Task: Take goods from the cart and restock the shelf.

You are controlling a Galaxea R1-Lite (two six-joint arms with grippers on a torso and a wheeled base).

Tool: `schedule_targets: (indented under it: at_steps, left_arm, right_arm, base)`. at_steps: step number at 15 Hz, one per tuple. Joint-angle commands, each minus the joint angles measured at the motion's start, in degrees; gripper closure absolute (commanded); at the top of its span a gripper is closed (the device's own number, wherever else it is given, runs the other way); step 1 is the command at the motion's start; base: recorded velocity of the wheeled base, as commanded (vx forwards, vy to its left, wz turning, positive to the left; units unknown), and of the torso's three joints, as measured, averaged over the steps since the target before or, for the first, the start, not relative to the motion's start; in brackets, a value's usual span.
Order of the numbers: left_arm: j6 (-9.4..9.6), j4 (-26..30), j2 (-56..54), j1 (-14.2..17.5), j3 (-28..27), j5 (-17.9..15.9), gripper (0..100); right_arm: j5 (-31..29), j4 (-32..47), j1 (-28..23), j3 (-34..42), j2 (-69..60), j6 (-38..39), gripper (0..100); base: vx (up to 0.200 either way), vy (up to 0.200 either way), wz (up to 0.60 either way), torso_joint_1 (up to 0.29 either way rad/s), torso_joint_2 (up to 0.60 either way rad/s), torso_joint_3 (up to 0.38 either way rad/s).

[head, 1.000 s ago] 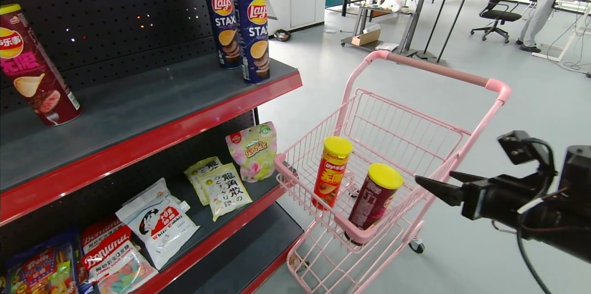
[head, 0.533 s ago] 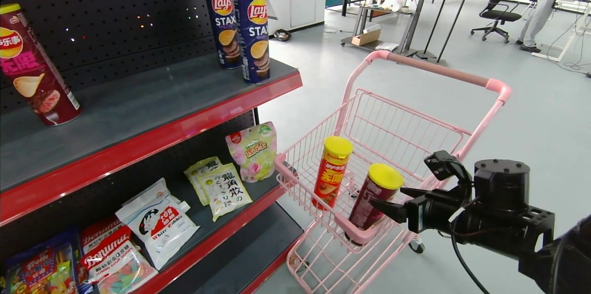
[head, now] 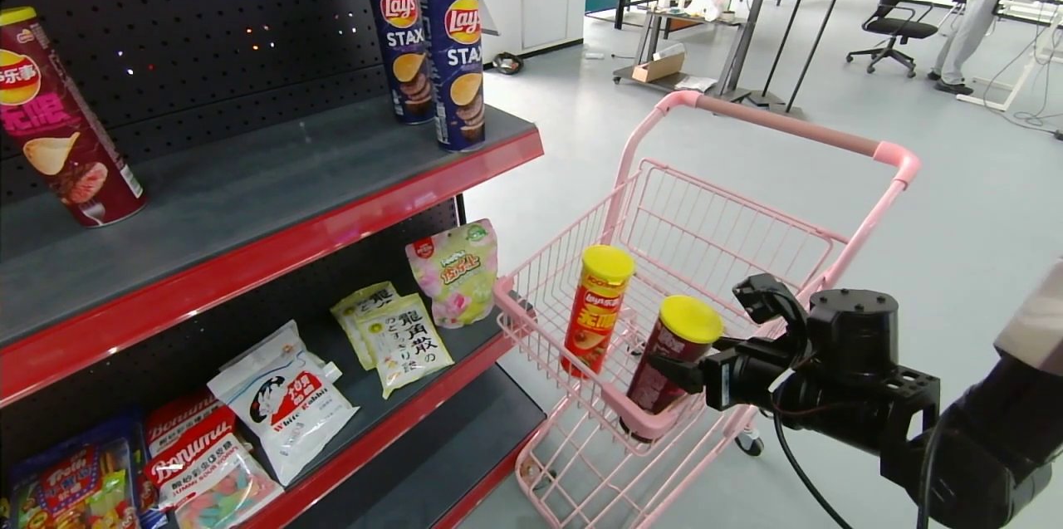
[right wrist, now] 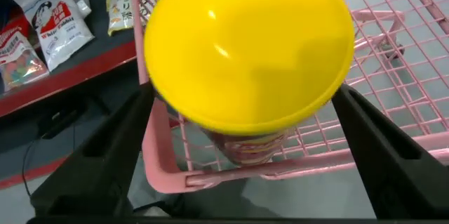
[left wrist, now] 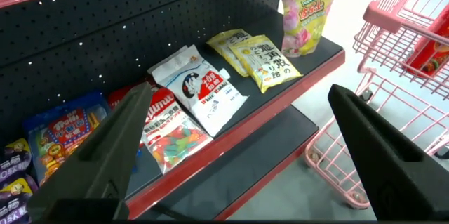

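From the head camera, the pink cart (head: 781, 126) is standing on the grey floor (head: 955, 205) just beside the shelf (head: 274, 238) and is holding two tubes: an orange can (head: 596, 313) standing upright, and a yellow-lidded maroon can (head: 668, 342) leaning toward the cart's near rim. The right gripper (head: 689, 353) is reaching in over that rim with its claw spread, one finger passing in front of the maroon can and the other behind it, not clamping it. The shelf's upper board is carrying two blue cans (head: 436, 56) at its far end and a lone maroon tube (head: 62, 122) at the near end, with bare board between them; the lower board is displaying snack bags (head: 286, 396). An office chair (head: 893, 18) and a display stand (head: 739, 14) are sitting far back in the room. From the left wrist camera, the left gripper (left wrist: 238, 92) is hanging with its claw wide apart and holding nothing, facing the lower board where a white bag (left wrist: 200, 90), yellow packets (left wrist: 256, 55) and an upright green pouch (left wrist: 309, 13) are lying, the cart (left wrist: 400, 20) showing beside them. From the right wrist camera, the maroon can's yellow lid (right wrist: 245, 48) is sitting between the right gripper's (right wrist: 242, 101) parted fingers (right wrist: 105, 161), and the cart's pink wire rim (right wrist: 158, 154) is crossing just under it.
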Motion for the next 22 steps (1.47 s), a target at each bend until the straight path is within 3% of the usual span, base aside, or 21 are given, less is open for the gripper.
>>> schedule_targets:
  at_steps: [1,9,10,16,18,22]
  left_arm:
    - [-0.03,0.0,0.0,0.0,0.0,0.0,0]
    - [-0.03,0.0,0.0,0.0,0.0,0.0,0]
    - [-0.03,0.0,0.0,0.0,0.0,0.0,0]
    - [-0.03,0.0,0.0,0.0,0.0,0.0,0]
    - [-0.03,0.0,0.0,0.0,0.0,0.0,0]
    - [-0.03,0.0,0.0,0.0,0.0,0.0,0]
  right_arm:
    - [0.0,0.0,-1.0,-1.6,2.2,-0.1,0]
    - [-0.1,-0.1,-0.1,-8.1,7.0,0.1,0]
    - [-0.1,-0.1,-0.1,-8.7,7.5,0.1,100]
    - [-1.8,-2.2,2.1,-8.4,7.6,0.1,100]
    - [-7.3,-2.4,5.7,-7.0,2.1,0.1,100]
    - [-10.1,2.6,8.6,-8.1,-13.8,-5.1,100]
  base:
    - [0.0,0.0,0.0,0.0,0.0,0.0]
    - [0.0,0.0,0.0,0.0,0.0,0.0]
    - [0.0,0.0,0.0,0.0,0.0,0.0]
    - [0.0,0.0,0.0,0.0,0.0,0.0]
    - [0.0,0.0,0.0,0.0,0.0,0.0]
    - [0.0,0.0,0.0,0.0,0.0,0.0]
